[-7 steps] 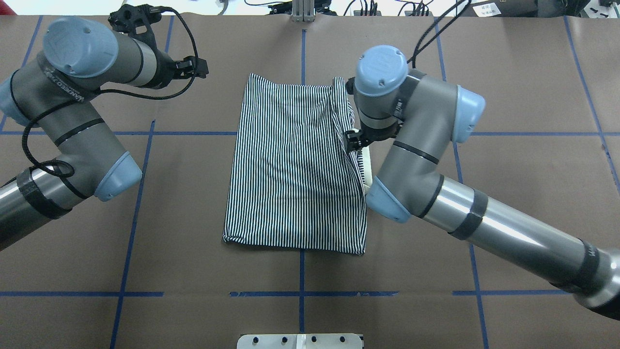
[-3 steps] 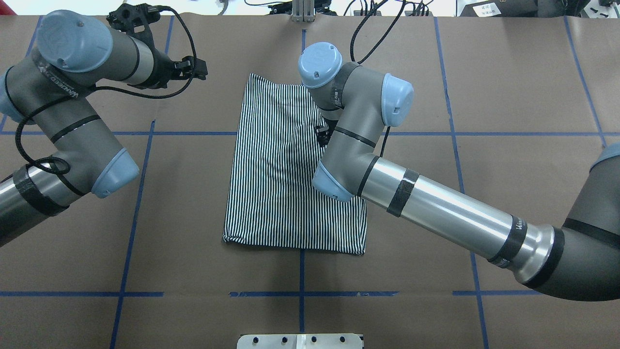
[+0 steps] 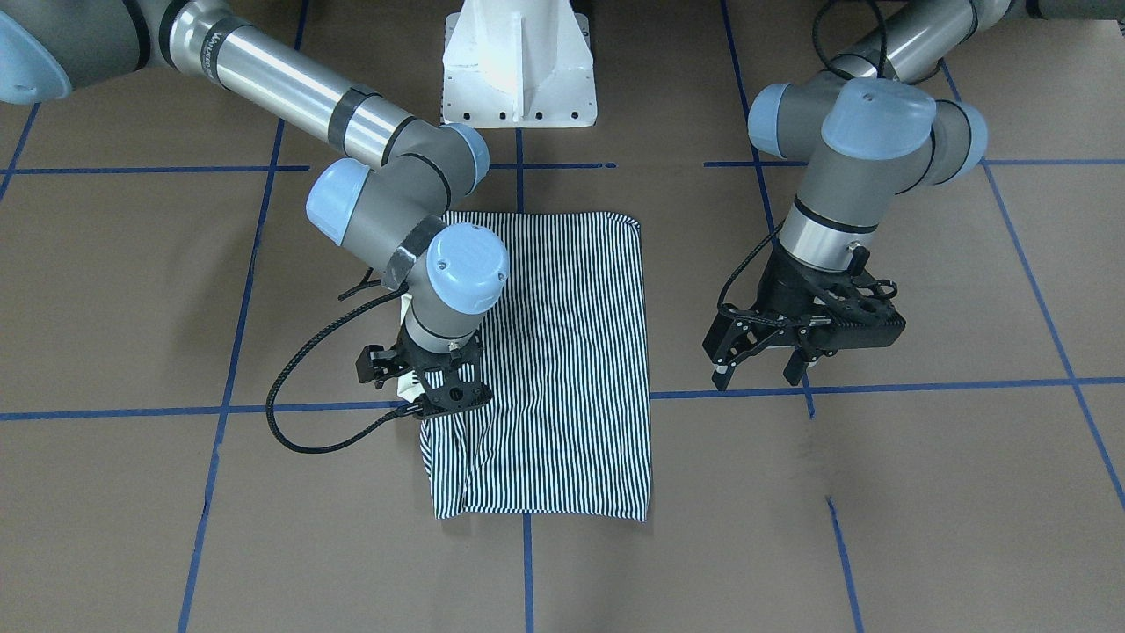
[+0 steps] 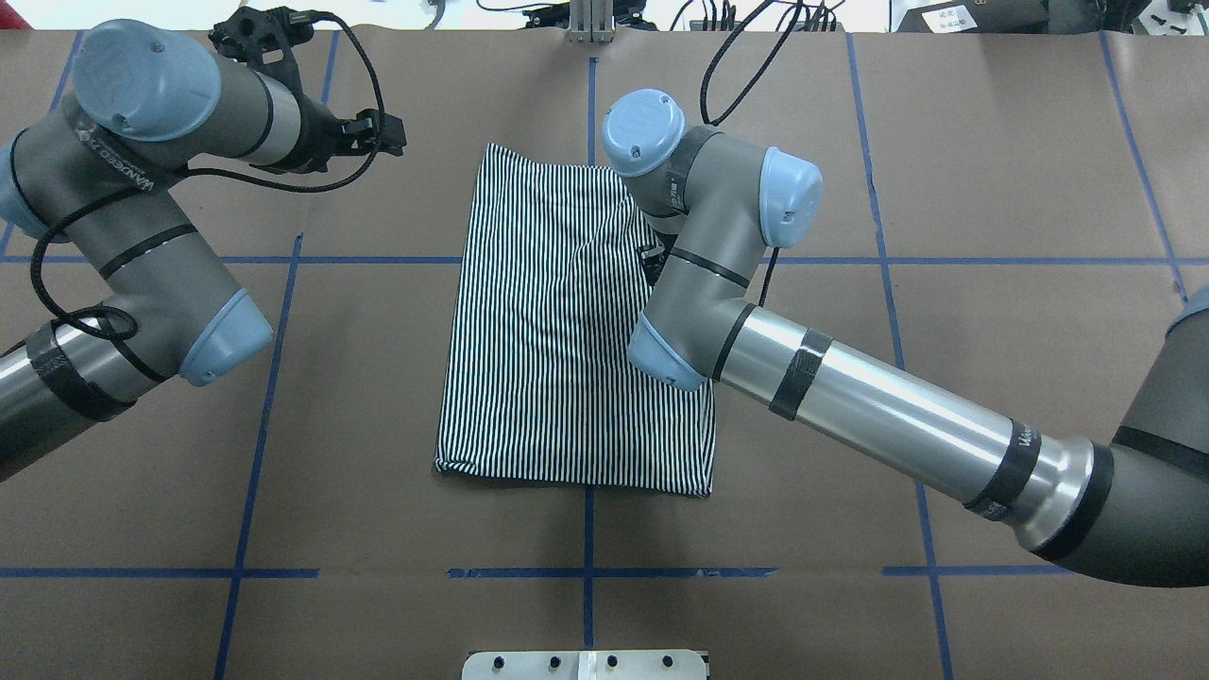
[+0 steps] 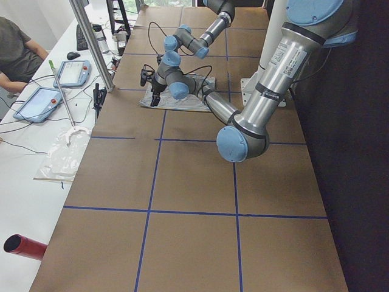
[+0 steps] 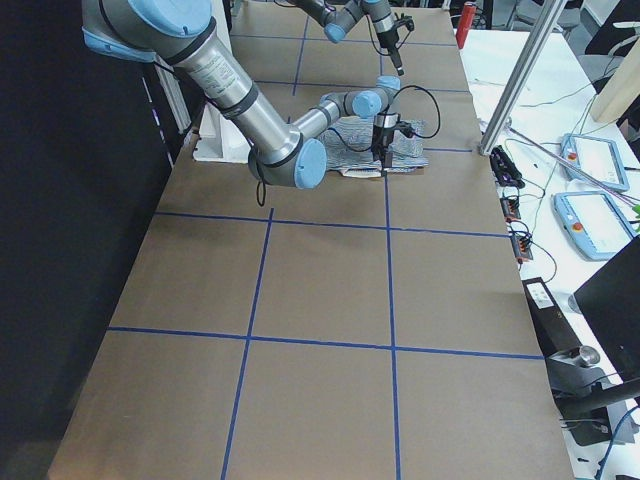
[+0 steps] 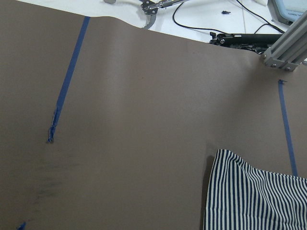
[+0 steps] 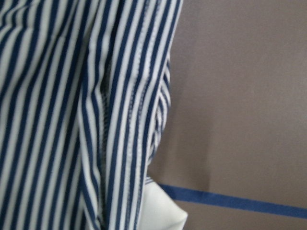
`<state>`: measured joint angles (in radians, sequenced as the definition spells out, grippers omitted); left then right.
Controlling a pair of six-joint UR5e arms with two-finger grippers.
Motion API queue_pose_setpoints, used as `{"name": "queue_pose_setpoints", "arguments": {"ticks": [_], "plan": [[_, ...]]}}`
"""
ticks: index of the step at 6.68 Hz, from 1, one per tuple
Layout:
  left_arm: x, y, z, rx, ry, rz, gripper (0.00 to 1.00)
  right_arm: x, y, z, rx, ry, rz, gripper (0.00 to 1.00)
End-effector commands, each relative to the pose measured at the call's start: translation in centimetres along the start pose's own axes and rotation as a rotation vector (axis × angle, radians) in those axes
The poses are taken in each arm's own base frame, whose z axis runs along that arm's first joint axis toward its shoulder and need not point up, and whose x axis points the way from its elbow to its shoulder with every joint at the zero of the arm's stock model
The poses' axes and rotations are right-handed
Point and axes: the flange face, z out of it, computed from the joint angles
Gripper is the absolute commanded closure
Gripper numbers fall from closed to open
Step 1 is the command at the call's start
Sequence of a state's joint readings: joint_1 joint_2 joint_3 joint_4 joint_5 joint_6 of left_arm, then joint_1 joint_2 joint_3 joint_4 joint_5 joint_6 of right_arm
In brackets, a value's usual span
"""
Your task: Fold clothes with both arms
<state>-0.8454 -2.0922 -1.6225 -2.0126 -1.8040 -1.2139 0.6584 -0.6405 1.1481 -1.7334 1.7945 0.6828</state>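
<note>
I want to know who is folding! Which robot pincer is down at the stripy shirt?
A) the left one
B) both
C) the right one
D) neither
C: the right pincer is down at the edge of the striped shirt, while the left pincer hangs open over the bare brown table, off to the side of the shirt.
</note>
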Motion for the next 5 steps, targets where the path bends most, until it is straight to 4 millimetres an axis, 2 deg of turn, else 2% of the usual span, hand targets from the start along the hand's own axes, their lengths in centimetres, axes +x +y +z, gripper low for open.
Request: {"name": "queue_pose_setpoints", "arguments": {"ticks": [1,2,3,4,5], "plan": [[0.1,0.0,-0.1,0.001,0.002,-0.003,0.0,6.7,-0.5,2.6,-0.009,0.034,-0.058,0.0],[0.3,-0.1,-0.1,0.001,0.003,-0.006,0.0,9.9,-0.8,2.0,0.003,0.023,-0.058,0.0],[0.4,-0.1,-0.2,0.002,0.005,-0.006,0.0,9.9,-1.8,-0.3,0.011,-0.028,-0.044,0.0],[0.4,-0.1,-0.2,0.002,0.005,-0.006,0.0,8.2,-3.0,-3.9,0.043,-0.072,-0.038,0.0],[0.4,-0.1,-0.2,-0.001,0.007,-0.005,0.0,6.8,-2.3,-6.2,0.034,-0.165,-0.021,0.0]]}}
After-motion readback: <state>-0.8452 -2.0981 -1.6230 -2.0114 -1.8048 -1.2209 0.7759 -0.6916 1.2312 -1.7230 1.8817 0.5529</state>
